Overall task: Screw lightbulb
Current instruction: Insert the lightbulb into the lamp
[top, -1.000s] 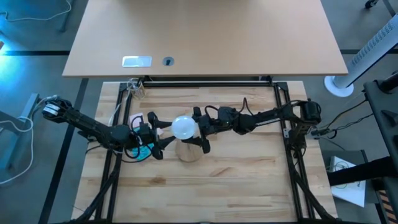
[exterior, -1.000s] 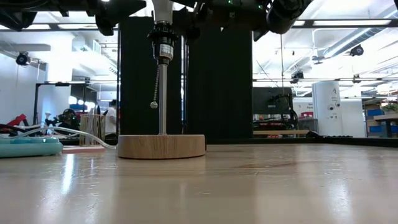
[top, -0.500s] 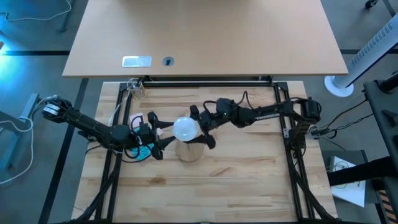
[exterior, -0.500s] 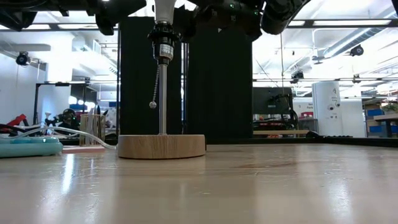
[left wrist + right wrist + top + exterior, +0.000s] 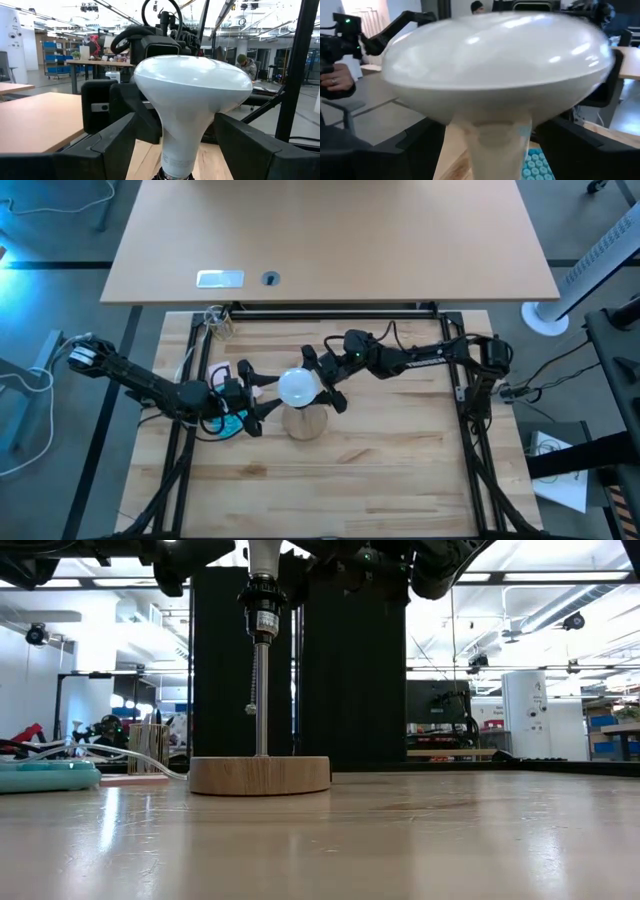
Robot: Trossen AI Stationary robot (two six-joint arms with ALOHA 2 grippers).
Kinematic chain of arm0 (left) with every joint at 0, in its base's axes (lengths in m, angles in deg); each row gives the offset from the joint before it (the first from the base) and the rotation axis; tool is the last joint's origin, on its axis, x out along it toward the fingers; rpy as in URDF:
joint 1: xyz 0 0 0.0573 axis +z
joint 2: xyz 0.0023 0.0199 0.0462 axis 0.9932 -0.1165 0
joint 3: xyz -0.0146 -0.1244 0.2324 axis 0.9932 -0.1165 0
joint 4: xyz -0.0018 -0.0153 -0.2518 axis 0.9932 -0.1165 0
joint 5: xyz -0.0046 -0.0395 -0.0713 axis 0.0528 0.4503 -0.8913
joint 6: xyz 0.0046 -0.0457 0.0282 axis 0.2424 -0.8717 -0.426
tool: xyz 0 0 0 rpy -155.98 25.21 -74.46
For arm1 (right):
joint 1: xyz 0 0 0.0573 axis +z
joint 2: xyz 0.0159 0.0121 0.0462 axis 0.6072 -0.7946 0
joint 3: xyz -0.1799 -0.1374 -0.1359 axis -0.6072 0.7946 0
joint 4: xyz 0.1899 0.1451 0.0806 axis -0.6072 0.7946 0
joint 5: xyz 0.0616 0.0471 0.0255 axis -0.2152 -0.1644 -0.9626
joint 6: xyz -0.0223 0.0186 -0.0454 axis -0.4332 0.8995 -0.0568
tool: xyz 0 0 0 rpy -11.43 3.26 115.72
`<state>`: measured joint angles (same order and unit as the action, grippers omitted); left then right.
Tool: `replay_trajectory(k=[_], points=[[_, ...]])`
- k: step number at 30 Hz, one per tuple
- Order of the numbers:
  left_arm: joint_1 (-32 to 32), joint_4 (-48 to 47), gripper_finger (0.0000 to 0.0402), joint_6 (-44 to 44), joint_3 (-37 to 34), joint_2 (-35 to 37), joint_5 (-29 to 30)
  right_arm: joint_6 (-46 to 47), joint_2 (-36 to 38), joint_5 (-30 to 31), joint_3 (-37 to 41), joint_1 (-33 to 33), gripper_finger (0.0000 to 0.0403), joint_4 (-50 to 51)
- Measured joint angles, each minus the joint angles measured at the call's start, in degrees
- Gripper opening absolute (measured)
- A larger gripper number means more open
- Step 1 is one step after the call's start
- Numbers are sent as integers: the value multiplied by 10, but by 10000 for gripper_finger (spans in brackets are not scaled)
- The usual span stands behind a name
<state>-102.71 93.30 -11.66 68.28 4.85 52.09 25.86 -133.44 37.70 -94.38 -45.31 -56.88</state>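
Note:
The white lightbulb (image 5: 297,386) stands upright with its neck in the black socket (image 5: 262,615). The socket tops a thin metal stem (image 5: 261,700) on a round wooden disc (image 5: 259,775). My right gripper (image 5: 322,382) comes from the table's right and is part open around the bulb. My left gripper (image 5: 268,394) is open at the bulb's left. In the left wrist view its fingers (image 5: 105,147) stand on either side of the bulb's neck (image 5: 180,150), apart from it. My right gripper pinches the bulb's tapering part (image 5: 159,131) just below the wide dome, one finger (image 5: 137,112) on each side. The fingers come about level from the table's right. The bulb stays upright on the lamp, high above the table.
A teal keyboard and a cord lie left of the lamp, under my left arm. A pull chain (image 5: 251,709) hangs beside the stem. Black frame rails (image 5: 455,370) border the table, and a larger desk (image 5: 330,240) stands beyond the far edge.
My right gripper has turned about the upright bulb, and its wrist has swung toward the table's far edge. The bulb has stayed over the lamp. The pull chain has swung in toward the stem.

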Motion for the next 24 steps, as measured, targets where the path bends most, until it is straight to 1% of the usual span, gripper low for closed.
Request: replay_trajectory(k=[2, 7, 14, 16, 19, 22, 24], points=[[0, 0, 256, 0, 0, 0, 0, -5, 0, -9, 0, 0, 283, 1], [0, 0, 256, 0, 0, 0, 3, -7, -1, -9, 0, 0, 261, 1], [0, 0, 256, 0, 0, 0, 6, -10, -1, -2, 0, 0, 215, 1], [0, -3, 256, 0, 0, 0, 15, -11, -1, 4, 0, 0, 201, 1], [0, -34, 256, 0, 0, 12, 36, -14, -1, 15, 0, 0, 179, 5], [-3, -96, 256, -2, 0, 39, 60, -15, -1, 17, 0, 0, 164, 14], [-9, -139, 256, -10, 0, 64, 63, -18, -1, 18, 0, 1, 159, 22]])
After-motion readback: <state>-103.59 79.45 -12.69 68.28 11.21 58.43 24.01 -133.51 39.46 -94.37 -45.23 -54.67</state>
